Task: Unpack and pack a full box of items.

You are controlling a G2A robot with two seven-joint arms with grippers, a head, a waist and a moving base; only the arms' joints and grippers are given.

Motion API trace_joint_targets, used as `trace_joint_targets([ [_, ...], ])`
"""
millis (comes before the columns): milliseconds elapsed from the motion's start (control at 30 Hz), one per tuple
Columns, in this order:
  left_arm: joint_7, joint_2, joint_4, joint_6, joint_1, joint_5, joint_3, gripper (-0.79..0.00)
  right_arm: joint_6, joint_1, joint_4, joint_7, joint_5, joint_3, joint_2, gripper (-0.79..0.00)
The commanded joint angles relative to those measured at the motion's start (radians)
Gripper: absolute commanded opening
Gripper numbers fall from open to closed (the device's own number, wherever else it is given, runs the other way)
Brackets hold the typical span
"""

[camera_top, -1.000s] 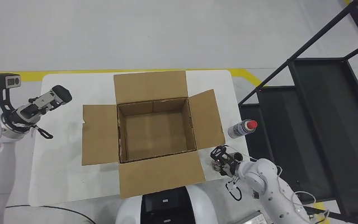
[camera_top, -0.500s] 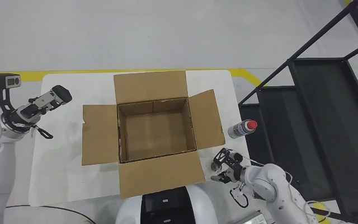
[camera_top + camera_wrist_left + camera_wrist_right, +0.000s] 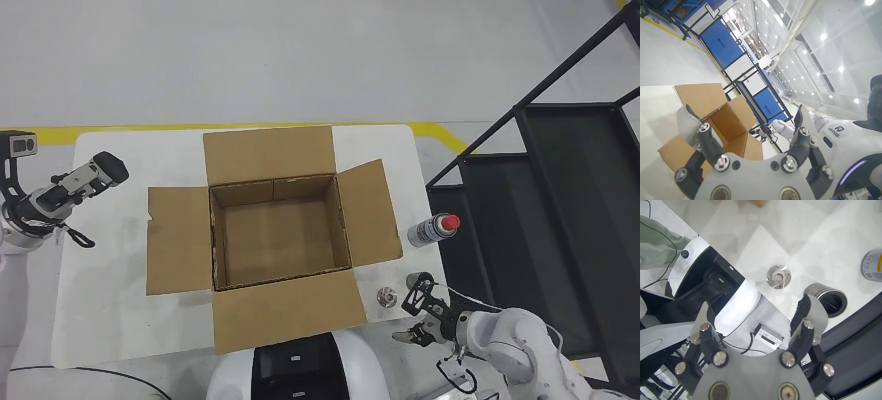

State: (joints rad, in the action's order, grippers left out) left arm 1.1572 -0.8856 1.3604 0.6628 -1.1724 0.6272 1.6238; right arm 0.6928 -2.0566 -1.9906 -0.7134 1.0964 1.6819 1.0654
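Your cardboard box [image 3: 280, 240] sits in the middle of the desk [image 3: 110, 300], flaps spread. A metal flange [image 3: 385, 296] lies just off its near right flap, and a spray can [image 3: 433, 229] lies at the desk's right edge. The right tool [image 3: 407, 310] hangs wide apart beside the flange. The left tool [image 3: 743, 111], also wide, is well left of the box.

Tally: one table [image 3: 120, 290], and on it one cardboard box [image 3: 268, 155] with four flaps folded out, one spray can [image 3: 432, 229] with a red cap, one round metal flange [image 3: 779, 276] and one short metal sleeve [image 3: 826, 298]. That makes four items counting the box, three without it. Grippers, two: left gripper [image 3: 743, 111] and right gripper [image 3: 755, 303], two fingers each.
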Motion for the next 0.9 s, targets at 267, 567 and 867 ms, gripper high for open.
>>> trace_joint_targets([
  [267,0.0,0.0,0.0,0.0,0.0,0.0,0.0,0.0,-0.037,0.125,0.038,-0.062,0.069,-0.09,-0.006,0.0],
  [567,0.0,0.0,0.0,0.0,0.0,0.0,0.0,0.0,-0.06,0.171,0.065,-0.069,0.098,-0.138,-0.006,0.0],
  [867,0.0,0.0,0.0,0.0,0.0,0.0,0.0,0.0,-0.06,0.171,0.065,-0.069,0.098,-0.138,-0.006,0.0],
])
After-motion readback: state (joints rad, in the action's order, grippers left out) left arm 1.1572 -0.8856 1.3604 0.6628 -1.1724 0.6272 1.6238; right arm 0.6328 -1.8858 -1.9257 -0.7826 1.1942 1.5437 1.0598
